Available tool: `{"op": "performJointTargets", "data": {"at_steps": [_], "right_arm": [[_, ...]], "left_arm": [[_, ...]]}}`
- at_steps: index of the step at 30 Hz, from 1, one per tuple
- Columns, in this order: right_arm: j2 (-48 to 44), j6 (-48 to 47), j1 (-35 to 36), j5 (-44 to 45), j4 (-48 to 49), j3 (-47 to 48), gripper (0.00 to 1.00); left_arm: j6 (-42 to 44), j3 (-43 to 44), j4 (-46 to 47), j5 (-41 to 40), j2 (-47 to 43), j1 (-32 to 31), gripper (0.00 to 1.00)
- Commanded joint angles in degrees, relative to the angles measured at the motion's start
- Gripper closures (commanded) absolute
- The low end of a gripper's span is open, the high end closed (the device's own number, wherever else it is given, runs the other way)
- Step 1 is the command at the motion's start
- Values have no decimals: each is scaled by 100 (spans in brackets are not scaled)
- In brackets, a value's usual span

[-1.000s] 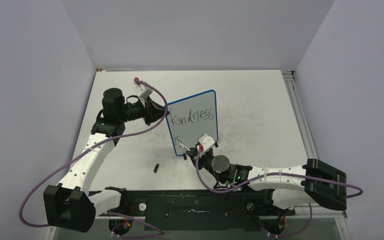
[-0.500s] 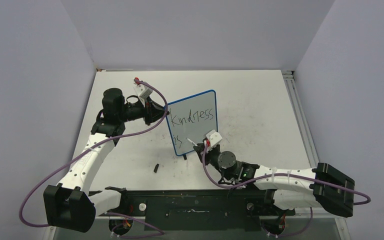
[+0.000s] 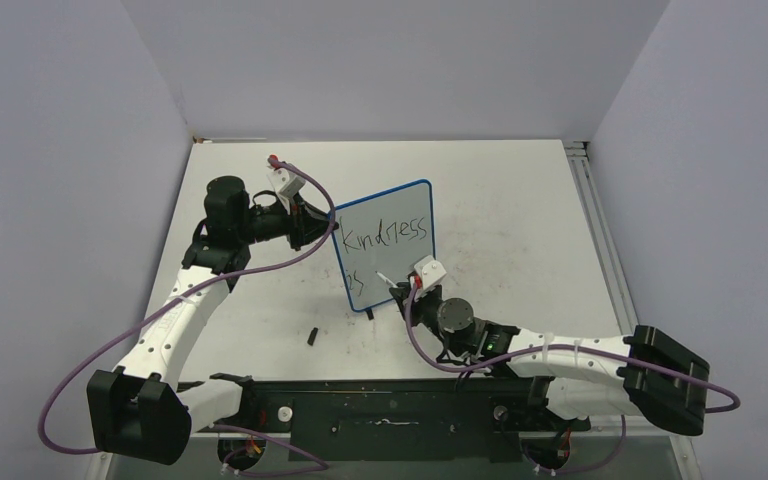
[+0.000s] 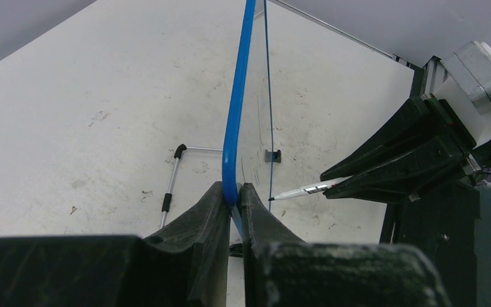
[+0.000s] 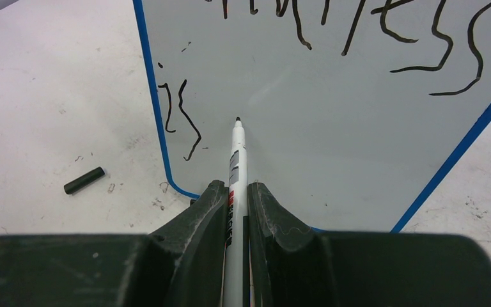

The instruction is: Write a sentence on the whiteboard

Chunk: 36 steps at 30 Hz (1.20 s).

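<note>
The whiteboard (image 3: pixel 405 262), blue-framed, stands tilted near the table's middle. My left gripper (image 3: pixel 331 226) is shut on its left edge; in the left wrist view the jaws (image 4: pixel 233 190) pinch the blue frame (image 4: pixel 238 115). The sentence (image 3: pixel 390 235) reads "Kindness", with "is" (image 5: pixel 179 115) below at the left. My right gripper (image 3: pixel 402 292) is shut on a white marker (image 5: pixel 236 153). The marker's tip points at the whiteboard (image 5: pixel 332 147) just right of "is". I cannot tell whether the tip touches. The marker (image 4: pixel 307 189) also shows in the left wrist view.
A black marker cap (image 3: pixel 313 336) lies on the table in front of the board's left corner, also in the right wrist view (image 5: pixel 84 180). The board's wire stand (image 4: pixel 172 176) rests on the table behind it. A metal rail (image 3: pixel 600 240) runs along the table's right edge.
My right gripper has moved the marker to the right, from the "is" at the board's lower left to the blank area beside it. The left gripper and board have stayed still.
</note>
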Motion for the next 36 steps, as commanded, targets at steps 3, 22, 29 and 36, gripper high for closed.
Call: {"op": "performJointTargets", "data": {"at_steps": [3, 22, 29, 36], "right_arm": [[172, -8, -105, 17, 411, 28, 95], [435, 378, -91, -92, 365, -274, 95], [445, 314, -58, -2, 504, -207, 95], [252, 119, -66, 204, 735, -65, 95]], "left_arm": [[235, 12, -473, 60, 105, -25, 100], [230, 20, -464, 69, 118, -24, 100], [230, 21, -466, 70, 125, -21, 100], [230, 20, -466, 71, 114, -25, 100]]}}
